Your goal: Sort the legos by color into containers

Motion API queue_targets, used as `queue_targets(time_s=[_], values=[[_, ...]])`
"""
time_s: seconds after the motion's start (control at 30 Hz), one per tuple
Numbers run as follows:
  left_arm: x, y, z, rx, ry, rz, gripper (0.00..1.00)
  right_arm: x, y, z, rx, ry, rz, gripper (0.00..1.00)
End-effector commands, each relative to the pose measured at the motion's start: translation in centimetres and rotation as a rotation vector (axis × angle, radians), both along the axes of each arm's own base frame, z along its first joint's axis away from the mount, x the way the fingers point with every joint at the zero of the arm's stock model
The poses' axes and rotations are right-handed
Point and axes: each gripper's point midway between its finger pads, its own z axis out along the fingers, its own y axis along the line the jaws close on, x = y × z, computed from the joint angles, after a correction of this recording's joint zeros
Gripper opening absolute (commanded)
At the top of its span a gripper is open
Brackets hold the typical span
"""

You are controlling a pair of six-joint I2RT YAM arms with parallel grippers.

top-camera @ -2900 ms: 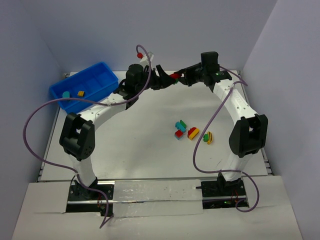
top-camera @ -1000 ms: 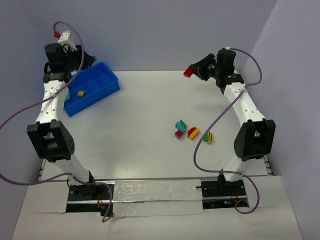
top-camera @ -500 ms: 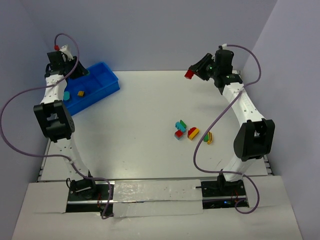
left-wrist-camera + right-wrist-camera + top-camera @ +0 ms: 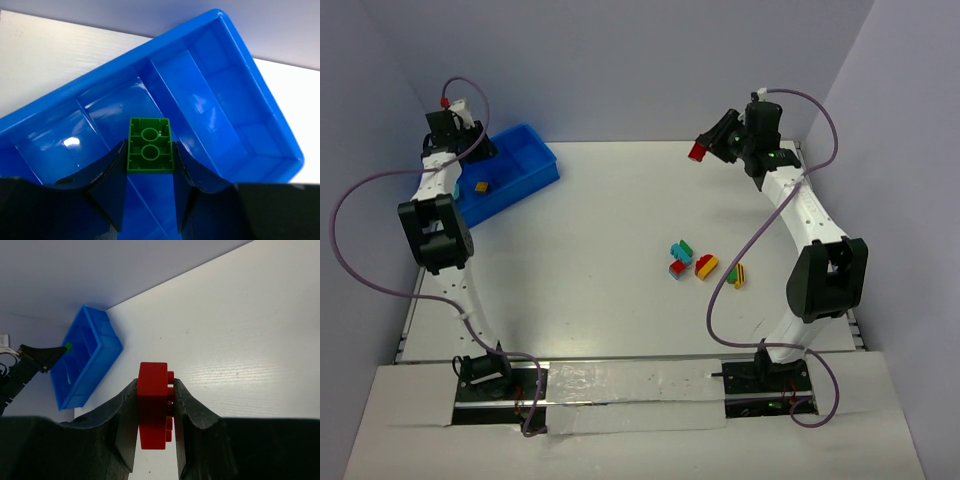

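1. Left wrist view: the left gripper [image 4: 149,152] has its jaws pinched on a small green plastic brick [image 4: 149,142], with the two round tubes of its underside facing the camera. It hangs right over the bright blue rectangular plastic bin [image 4: 215,85], above a divider. Can't tell which compartment it lines up with.
2. Right wrist view: the right gripper [image 4: 156,395] has its jaws clamped on a chunky red plastic brick [image 4: 152,412], turned on edge with studs poking right and the white table [image 4: 240,330] behind it.
3. Top view: the bin sits at the far left corner, with a tiny yellow brick [image 4: 480,186] lying in one compartment.
4. The loose bricks [image 4: 705,262] are bunched right of centre on the table. They're teal-green, red-teal, red-yellow and yellow-black striped, well apart from the bin and both grippers.
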Motion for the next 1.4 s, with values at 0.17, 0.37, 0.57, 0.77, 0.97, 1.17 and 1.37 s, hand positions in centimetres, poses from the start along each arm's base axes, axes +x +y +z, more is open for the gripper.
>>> queue_targets(time_s=[0.17, 0.37, 0.57, 0.77, 0.97, 1.17, 1.37], values=[[3.6, -0.5, 1.5, 0.131, -0.140, -0.014, 0.25, -0.2, 0.4, 1.1, -0.034, -0.051, 0.009, 0.00], [4.2, -0.2, 0.5, 0.178, -0.143, 0.005, 0.38, -0.2, 0.4, 1.0, -0.037, -0.051, 0.007, 0.00], [4.7, 0.1, 0.6, 0.216, -0.152, 0.031, 0.50, -0.1, 0.4, 0.8, -0.037, -0.048, 0.008, 0.00], [4.9, 0.8, 1.6, 0.249, -0.165, 0.062, 0.66, -0.1, 0.7, 0.6, -0.031, -0.046, 0.020, 0.00], [4.6, -0.5, 7.1, 0.203, -0.263, 0.013, 0.70, -0.5, 2.2, 1.1, -0.050, -0.075, 0.081, 0.00], [0.0, -6.5, 18.2, -0.010, -0.461, -0.298, 0.73, -1.5, 6.1, 2.0, -0.102, -0.154, 0.230, 0.00], [-9.0, -12.2, 22.1, -0.230, -0.391, -0.589, 0.74, -2.3, 11.7, 4.1, -0.077, -0.274, 0.431, 0.00]])
